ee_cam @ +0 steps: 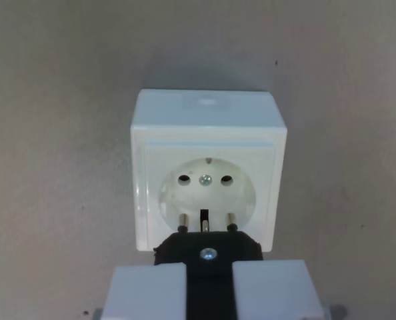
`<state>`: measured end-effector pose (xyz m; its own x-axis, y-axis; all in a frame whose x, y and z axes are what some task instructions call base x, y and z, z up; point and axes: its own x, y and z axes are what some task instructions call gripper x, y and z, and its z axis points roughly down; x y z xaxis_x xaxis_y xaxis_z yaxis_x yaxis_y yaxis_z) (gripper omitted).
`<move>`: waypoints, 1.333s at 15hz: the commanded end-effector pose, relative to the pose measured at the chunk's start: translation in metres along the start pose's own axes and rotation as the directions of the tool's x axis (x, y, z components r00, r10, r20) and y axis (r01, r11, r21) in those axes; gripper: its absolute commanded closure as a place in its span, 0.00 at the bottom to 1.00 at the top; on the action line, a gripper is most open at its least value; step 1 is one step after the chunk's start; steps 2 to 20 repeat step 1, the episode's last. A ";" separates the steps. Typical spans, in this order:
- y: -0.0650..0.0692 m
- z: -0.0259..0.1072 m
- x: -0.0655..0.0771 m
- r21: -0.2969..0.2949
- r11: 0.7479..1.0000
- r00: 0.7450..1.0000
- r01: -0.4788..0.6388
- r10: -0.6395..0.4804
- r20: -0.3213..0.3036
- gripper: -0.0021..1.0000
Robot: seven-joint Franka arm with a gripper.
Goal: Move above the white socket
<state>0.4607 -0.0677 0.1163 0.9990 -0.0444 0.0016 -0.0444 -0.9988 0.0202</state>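
White socket (208, 177), mid-frame on grey tabletop (51, 167): rigid, smooth plastic, likely slippery, no grasp needed; pincer (210, 290) at lower centre clenched on black plug (208, 250), pins near recess.

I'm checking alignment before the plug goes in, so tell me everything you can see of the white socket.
The white socket is a square box of glossy plastic that sits on a plain grey surface, its face turned toward the camera. A round recess holds two dark pin holes with a metal screw between them. The black plug hovers at its lower edge, pins reaching over the recess rim; contact is unclear.
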 end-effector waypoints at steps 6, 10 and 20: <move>0.003 0.007 -0.007 -0.003 1.000 0.992 -0.030 0.030 -0.120 1.00; 0.003 0.007 -0.007 -0.003 1.000 0.992 -0.030 0.030 -0.120 1.00; 0.003 0.007 -0.007 -0.003 1.000 0.992 -0.030 0.030 -0.120 1.00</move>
